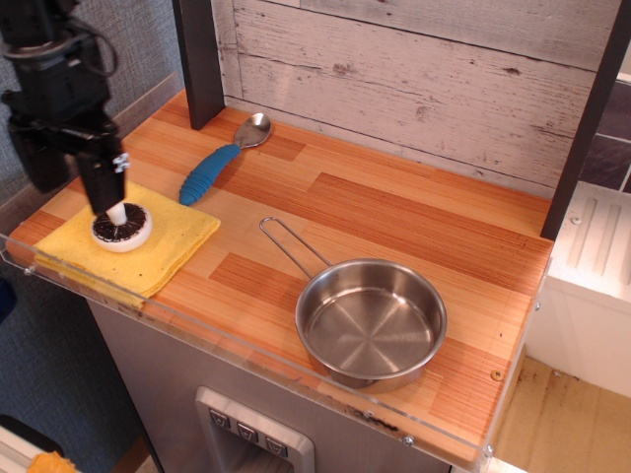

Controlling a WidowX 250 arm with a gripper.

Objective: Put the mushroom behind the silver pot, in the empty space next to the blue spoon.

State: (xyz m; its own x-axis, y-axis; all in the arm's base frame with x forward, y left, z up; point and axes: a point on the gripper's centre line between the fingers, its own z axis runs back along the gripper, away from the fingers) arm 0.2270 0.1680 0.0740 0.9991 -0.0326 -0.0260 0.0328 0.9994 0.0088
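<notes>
Spread wide, the gripper hangs over the mushroom, which sits gills-up on a yellow cloth, well apart from the pot and spoon. No writing is legible.

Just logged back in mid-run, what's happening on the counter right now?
The arm's tool hangs open over the mushroom, which sits stem-up on the yellow cloth, not yet gripped. The blue spoon lies near the back wall, and the silver pot sits empty at the front right.
</notes>
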